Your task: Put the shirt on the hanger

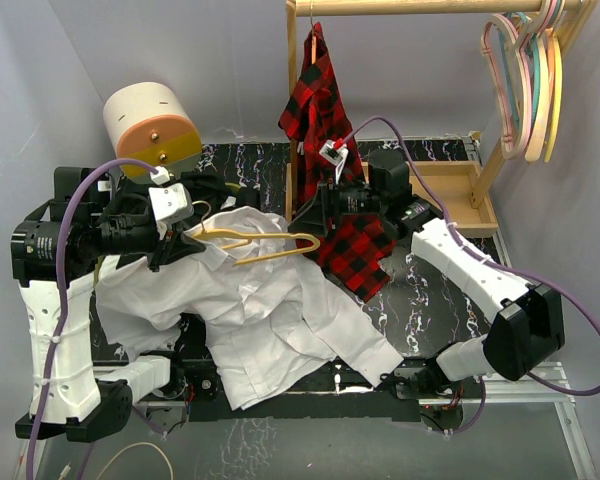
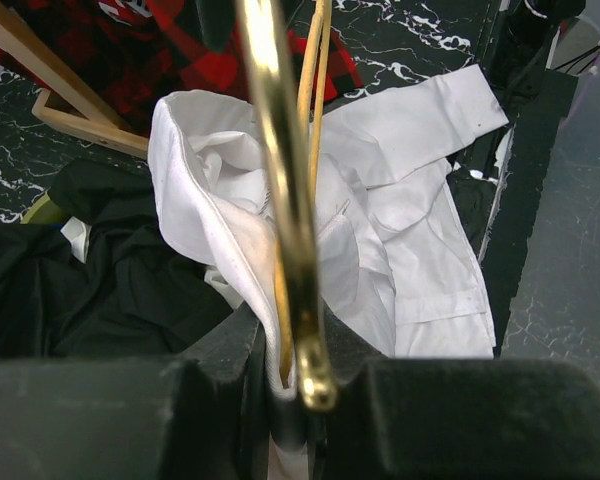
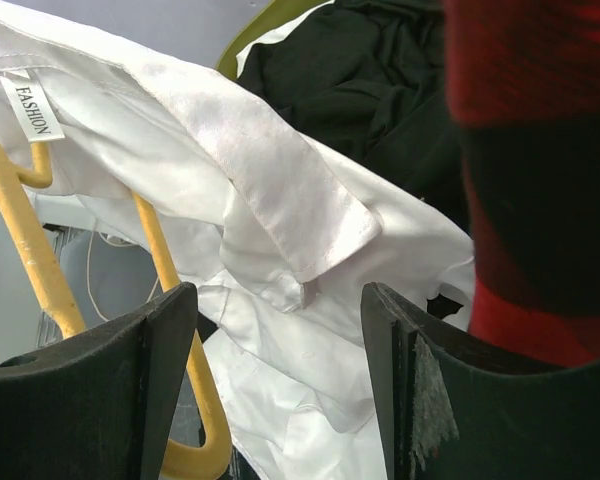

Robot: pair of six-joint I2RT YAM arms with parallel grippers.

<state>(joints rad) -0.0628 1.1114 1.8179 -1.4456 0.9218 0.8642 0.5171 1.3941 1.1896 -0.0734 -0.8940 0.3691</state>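
Left arm [image 1: 50, 320] stands up off its base, folds at the elbow and reaches right toward the middle. The left gripper [image 2: 300, 375] is pinched shut on the hanger [image 2: 285, 200]. Right arm [image 1: 470, 262] has its elbow way out right with the forearm slanting up-left. The right gripper [image 3: 280, 310] has its jaws wide apart, gripping nothing. The two grippers face each other, pretty close.

Shirt [image 1: 280, 310] hanging from left gripper. Hanger [image 2: 285, 200] held up in the air, one end in shirt's neck opening. Plaid shirt [image 1: 355, 250] just right of shirt; clothes rack [image 1: 460, 190] behind-right; drum [image 1: 152, 122] behind-left.
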